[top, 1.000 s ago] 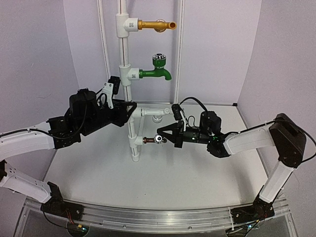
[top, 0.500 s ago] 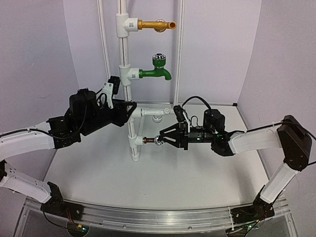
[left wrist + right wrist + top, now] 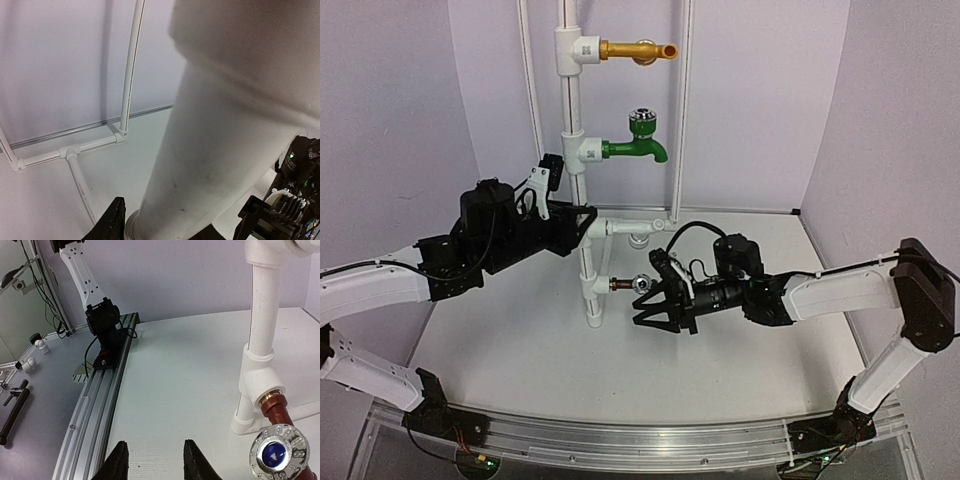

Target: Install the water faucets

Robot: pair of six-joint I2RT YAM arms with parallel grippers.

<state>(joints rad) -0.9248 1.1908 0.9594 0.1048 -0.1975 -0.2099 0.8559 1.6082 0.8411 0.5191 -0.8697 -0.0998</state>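
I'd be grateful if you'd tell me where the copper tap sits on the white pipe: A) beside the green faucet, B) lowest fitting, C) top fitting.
B: the copper tap sits in the lowest fitting of the white pipe, below the green faucet and gold faucet.

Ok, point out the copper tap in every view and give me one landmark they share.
Top external: tap at centre, sticking out to the right from the lowest fitting.
Left wrist: not in it.
Right wrist: tap in the bottom right corner, silver knob towards the camera.
Shared landmark: the white pipe that carries it.
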